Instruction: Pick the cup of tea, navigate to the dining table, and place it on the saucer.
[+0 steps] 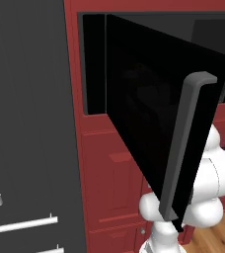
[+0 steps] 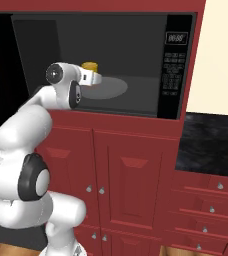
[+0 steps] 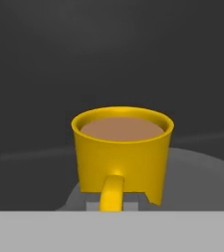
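The cup of tea (image 3: pixel 122 153) stands upright inside the open microwave (image 2: pixel 176 65), its long axis vertical and its mouth facing up, so the brown liquid lies level just below the rim. Its handle (image 3: pixel 112 194) points straight back toward the hand camera, that is, out toward the oven's opening and the robot. The cup sits over the grey turntable (image 2: pixel 111 87), on the left part of the oven cavity.

The gripper (image 3: pixel 117 203) reaches into the cavity from the near left. Its jaws are drawn together on the cup's handle, which passes down between the small grey finger pads (image 3: pixel 93 203) at the bottom of the hand view.

The hand view gives the detail: the tea's surface, the flared yellow wall and the handle centred at the near side. The right base view shows the wider setting instead: the cup (image 2: pixel 89 66) is a small yellow shape just past the white wrist, with the microwave's control panel at the far right, the red cabinets (image 2: pixel 131 175) below and a black counter (image 2: pixel 211 145) to the right. The left base view shows the swung-out black microwave door (image 1: pixel 149 113) with its grey handle bar (image 1: pixel 186 148), which hides the cavity from that side.
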